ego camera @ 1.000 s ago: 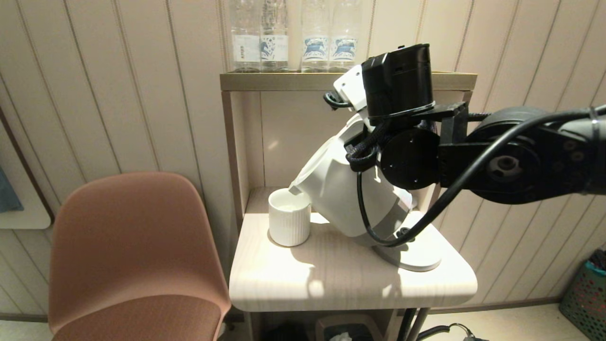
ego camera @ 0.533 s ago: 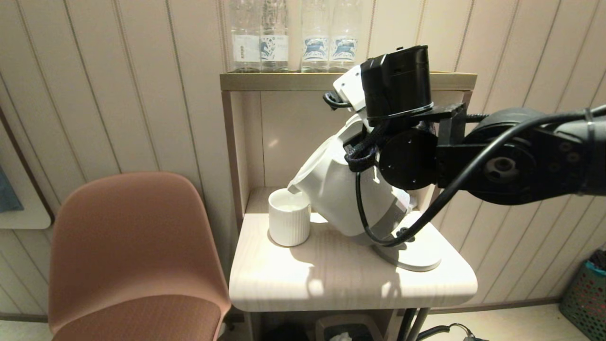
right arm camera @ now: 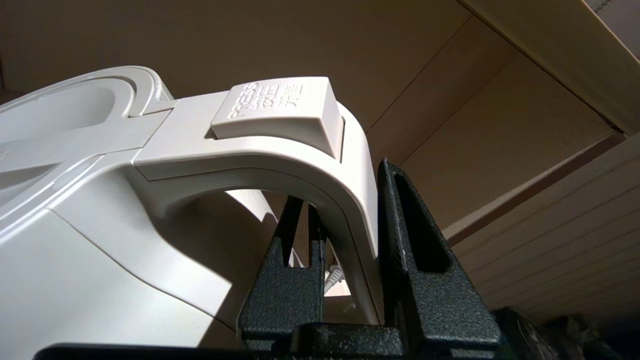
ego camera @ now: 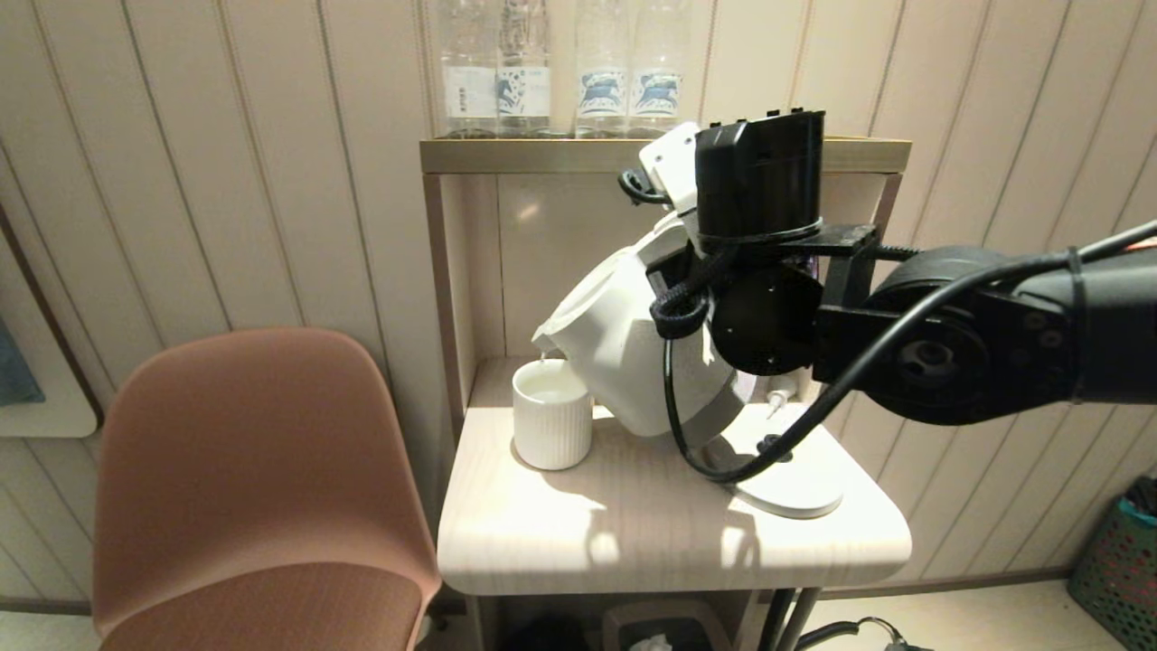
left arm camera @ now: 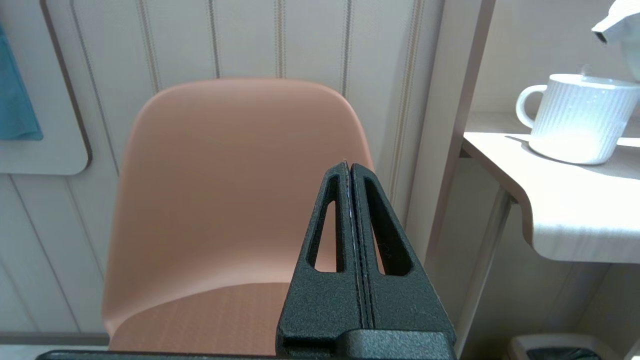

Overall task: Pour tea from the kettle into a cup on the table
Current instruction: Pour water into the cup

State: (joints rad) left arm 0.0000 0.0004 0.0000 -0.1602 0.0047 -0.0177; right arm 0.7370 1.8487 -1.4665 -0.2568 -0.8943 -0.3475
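The white kettle (ego camera: pixel 615 348) hangs tilted above the table (ego camera: pixel 633 533), with its spout (ego camera: pixel 544 342) just over the far rim of the cup (ego camera: pixel 552 425). My right gripper (right arm camera: pixel 345 185) is shut on the kettle's loop handle (right arm camera: pixel 350 165), one finger inside the loop and one outside. The ribbed white cup stands at the table's left side. In the left wrist view the cup (left arm camera: pixel 580 120) shows a small loop handle, with the spout (left arm camera: pixel 607 25) above it. My left gripper (left arm camera: pixel 350 167) is shut and empty, low beside the table in front of the chair.
The kettle's round base (ego camera: pixel 795 493) lies on the table's right part, with a black cable across it. Clear bottles (ego camera: pixel 560 72) stand on the brass-coloured shelf top (ego camera: pixel 542 155). A pinkish-brown chair (ego camera: pixel 253 470) stands left of the table, and a green basket (ego camera: pixel 1121 561) is at the far right.
My right gripper has carried the kettle a little left. The spout has moved left above the cup's rim. The cup and the base have not moved.
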